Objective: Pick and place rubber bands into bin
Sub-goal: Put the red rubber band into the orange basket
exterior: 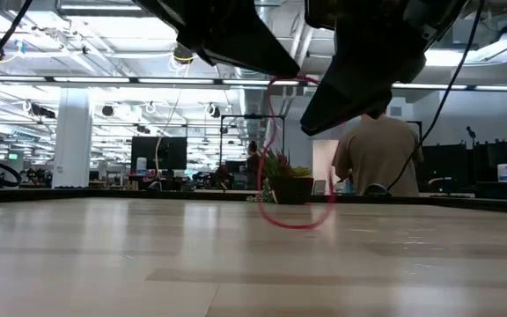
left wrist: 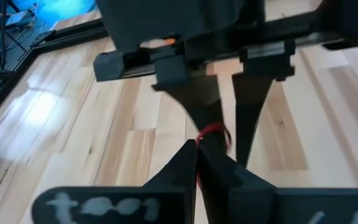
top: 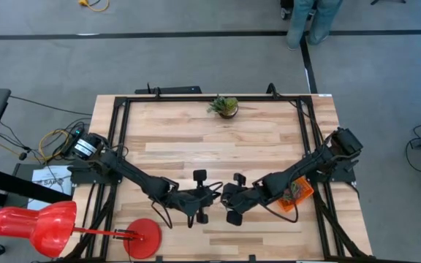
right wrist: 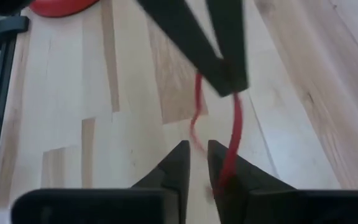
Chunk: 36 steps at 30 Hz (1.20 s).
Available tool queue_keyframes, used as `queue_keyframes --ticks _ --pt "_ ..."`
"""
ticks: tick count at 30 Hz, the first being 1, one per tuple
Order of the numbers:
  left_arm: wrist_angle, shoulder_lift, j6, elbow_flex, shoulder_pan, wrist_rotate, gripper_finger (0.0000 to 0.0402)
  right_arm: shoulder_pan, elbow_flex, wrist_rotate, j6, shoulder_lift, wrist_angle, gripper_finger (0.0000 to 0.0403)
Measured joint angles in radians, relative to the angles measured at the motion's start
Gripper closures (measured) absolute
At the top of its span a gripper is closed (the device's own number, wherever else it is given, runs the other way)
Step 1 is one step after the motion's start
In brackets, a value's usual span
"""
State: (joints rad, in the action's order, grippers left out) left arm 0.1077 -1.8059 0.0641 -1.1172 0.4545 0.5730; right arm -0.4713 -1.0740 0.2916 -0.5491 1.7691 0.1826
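A red rubber band [exterior: 296, 154] hangs as a long loop between my two grippers, which meet tip to tip over the near middle of the table. My left gripper [top: 214, 196] is shut on it. My right gripper [right wrist: 197, 150] faces it with a narrow gap between its fingers; one strand runs toward that gap and the other crosses one finger [right wrist: 227, 177]. Whether that finger touches the band, I cannot tell. The orange bin [top: 297, 193] sits near the table's right edge under my right arm, with several bands inside. My left gripper [left wrist: 196, 148] pinches the red rubber band between its two fingers at the loop's top end [right wrist: 216, 78]. The fingers lie roughly level, pointing toward the table's right. The band hangs slack below them; whether its lower end [exterior: 299, 225] rests on the table, I cannot tell.
A small potted plant [top: 225, 107] stands at the far edge's middle. A red lamp with a round red base [top: 143, 238] sits at the near left corner. Bare wood lies between the grippers and the plant. A person [exterior: 378, 154] stands beyond the table.
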Motion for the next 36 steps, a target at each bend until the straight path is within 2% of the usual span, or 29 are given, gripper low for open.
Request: queue_keyframes --ticks 5,8,16,20,25,28,32,36 --pt "-0.023 0.000 0.006 0.000 -0.001 -0.001 0.0401 0.000 0.000 -0.003 -0.001 0.000 0.015 0.0395" --pt "-0.023 0.000 0.012 0.000 -0.004 -0.033 0.0391 0.001 0.000 -0.002 -0.017 0.000 0.028 0.0394" --pt "-0.070 0.000 0.056 0.000 -0.008 -0.041 0.0321 -0.013 -0.001 -0.003 -0.107 -0.004 0.068 0.0399" --pt "-0.077 0.000 0.077 0.000 -0.008 -0.035 0.0293 -0.043 -0.056 -0.027 -0.148 -0.053 0.218 0.0401" --pt "-0.075 0.000 0.078 0.000 -0.008 -0.035 0.0281 -0.117 -0.166 -0.026 -0.196 -0.173 0.552 0.0401" --pt "-0.077 0.000 0.084 0.000 -0.008 -0.035 0.0280 -0.183 -0.235 0.005 -0.374 -0.260 0.808 0.0402" --pt "-0.076 0.000 0.099 0.000 -0.008 -0.035 0.0280 -0.311 -0.259 0.100 -0.808 -0.355 1.154 0.0402" --pt "-0.077 0.000 0.099 0.000 -0.008 -0.035 0.0280 -0.445 -0.209 0.100 -1.187 -0.388 1.356 0.0402"
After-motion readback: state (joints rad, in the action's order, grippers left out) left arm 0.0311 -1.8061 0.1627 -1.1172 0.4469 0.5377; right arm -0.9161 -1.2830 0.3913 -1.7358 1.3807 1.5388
